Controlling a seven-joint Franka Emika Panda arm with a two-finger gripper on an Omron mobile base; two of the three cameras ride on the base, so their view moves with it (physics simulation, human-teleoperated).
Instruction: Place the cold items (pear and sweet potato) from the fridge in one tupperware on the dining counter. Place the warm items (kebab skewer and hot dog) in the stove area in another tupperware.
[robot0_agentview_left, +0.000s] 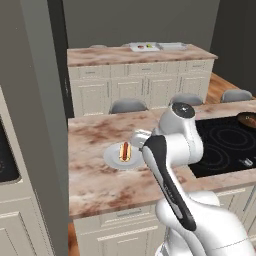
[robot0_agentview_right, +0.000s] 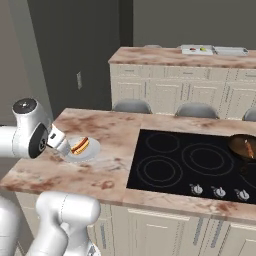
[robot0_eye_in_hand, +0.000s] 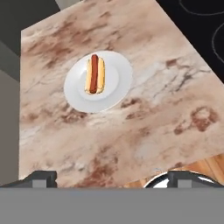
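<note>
Pincer (robot0_eye_in_hand: 109, 177) hangs wide apart and empty above the hot dog (robot0_eye_in_hand: 94, 74) on its plate (robot0_eye_in_hand: 114, 90) (hand view). From the left base view, your hot dog (robot0_agentview_left: 125, 151) lies beside the stove (robot0_agentview_left: 225, 142); judged next: descend, straddle the bun, close.

A home kitchen is shown: a black cooktop (robot0_agentview_right: 200, 165) is set into a marble counter (robot0_agentview_right: 100, 175) at lower right, cream cabinets (robot0_agentview_left: 140, 90) are seen behind, and stools (robot0_agentview_right: 132, 106) are tucked between.

A red-and-yellow hot dog (robot0_eye_in_hand: 94, 74) lies on a white plate (robot0_eye_in_hand: 114, 89) on brown-veined marble counter (robot0_eye_in_hand: 144, 127).
</note>
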